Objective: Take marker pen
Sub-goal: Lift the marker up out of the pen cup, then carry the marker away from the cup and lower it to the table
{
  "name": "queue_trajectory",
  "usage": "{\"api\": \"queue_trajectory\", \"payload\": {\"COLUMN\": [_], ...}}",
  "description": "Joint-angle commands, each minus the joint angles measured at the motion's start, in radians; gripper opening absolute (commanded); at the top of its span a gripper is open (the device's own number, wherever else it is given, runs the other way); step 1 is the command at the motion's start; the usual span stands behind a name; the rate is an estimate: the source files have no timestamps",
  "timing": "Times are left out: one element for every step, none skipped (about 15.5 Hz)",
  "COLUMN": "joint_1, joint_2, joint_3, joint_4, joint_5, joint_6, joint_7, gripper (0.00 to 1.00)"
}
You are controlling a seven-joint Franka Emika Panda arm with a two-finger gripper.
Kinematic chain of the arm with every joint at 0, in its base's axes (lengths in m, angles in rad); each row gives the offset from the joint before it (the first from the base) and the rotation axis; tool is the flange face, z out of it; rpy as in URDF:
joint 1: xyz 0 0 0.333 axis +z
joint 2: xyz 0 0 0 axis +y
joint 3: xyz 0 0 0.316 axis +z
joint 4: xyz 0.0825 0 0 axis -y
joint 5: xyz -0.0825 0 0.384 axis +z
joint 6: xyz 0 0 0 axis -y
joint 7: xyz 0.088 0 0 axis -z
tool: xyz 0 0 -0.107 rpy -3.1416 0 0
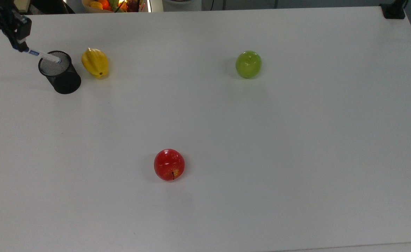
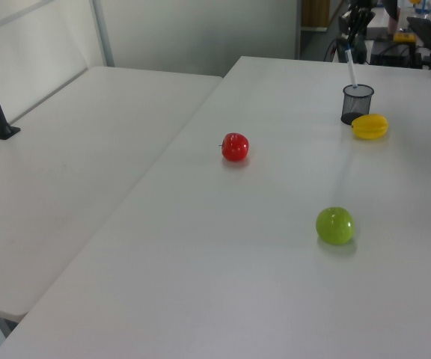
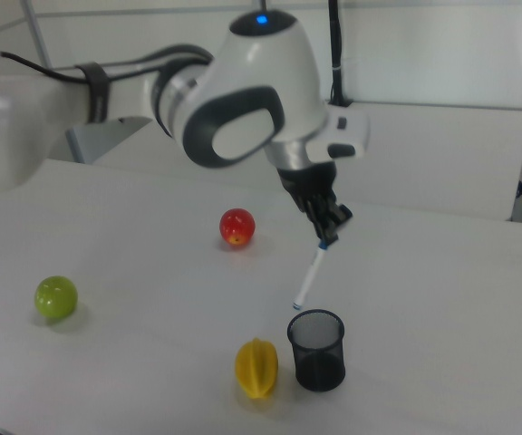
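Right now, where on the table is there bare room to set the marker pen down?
The widest bare stretch lies between the green apple and the red apple, and across the top view's right half of the table. It is crowded where the black mesh cup sits beside the yellow starfruit, under the marker pen in the fingers.

Top view overhead; left, right views oblique, opposite sides, same table (image 1: 296,157).

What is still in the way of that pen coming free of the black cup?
Nothing visible. The gripper holds the marker pen by its top, and in the right view its lower tip hangs just above the mesh cup's rim.
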Motion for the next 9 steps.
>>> {"api": "queue_trajectory", "payload": {"joint_1": [0.055, 0.078, 0.098, 0.125, 0.153, 0.177, 0.209, 0.242, 0.266], "joint_2": [-0.095, -0.11, -0.121, -0.13, -0.134, -0.134, -0.132, -0.129, -0.124], "joint_3": [-0.011, -0.013, -0.013, -0.011, -0.007, 0.0, 0.006, 0.016, 0.033], "joint_4": [0.027, 0.029, 0.029, 0.029, 0.029, 0.029, 0.029, 0.027, 0.029], "joint_5": [0.017, 0.012, 0.008, 0.005, 0.002, -0.003, -0.009, -0.018, -0.03], "joint_6": [-0.177, -0.229, -0.279, -0.333, -0.382, -0.422, -0.453, -0.477, -0.497], "joint_7": [0.006, 0.006, 0.008, 0.015, 0.037, 0.061, 0.084, 0.109, 0.133], "gripper": [0.08, 0.08, 0.08, 0.08, 0.08, 0.08, 0.08, 0.08, 0.08]}}
